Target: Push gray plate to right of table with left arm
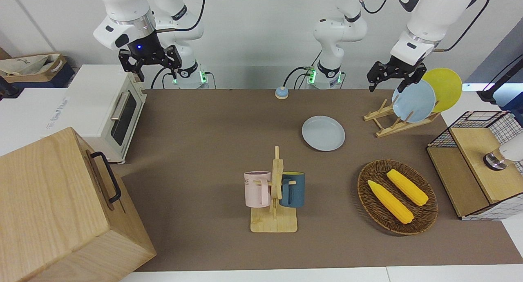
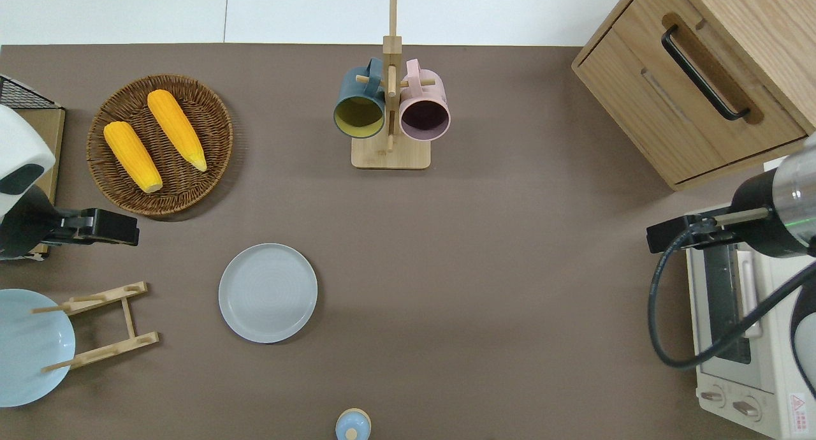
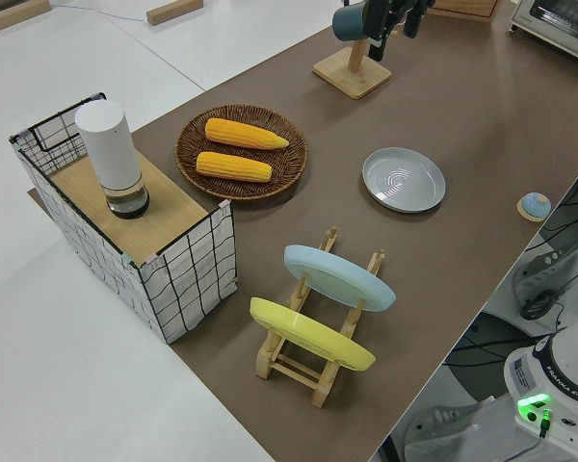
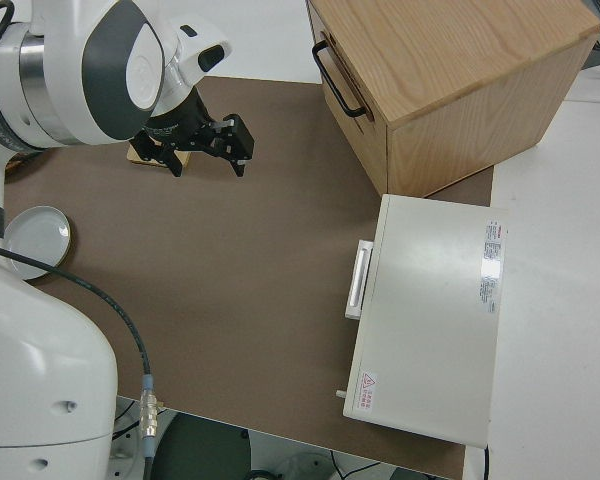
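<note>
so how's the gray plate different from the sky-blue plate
The gray plate lies flat on the table; the sky-blue plate stands on edge in the wooden plate rack. The gray plate is paler and grayer, the sky-blue plate bluer. Both are round and of like size.

Sky-blue plate (image 2: 29, 347): cut by the overhead frame's edge at 9 o'clock. Bell (image 2: 352, 425): clipped at 6 o'clock of the same view. Toaster oven (image 2: 746, 338): partly hidden under the right arm's cable, cropped at 4 o'clock. Wooden cabinet (image 1: 61, 208): cut at the front view's 8 o'clock. Mug rack (image 4: 148, 154): mostly hidden by the right gripper (image 4: 205, 150) in the right side view.
</note>
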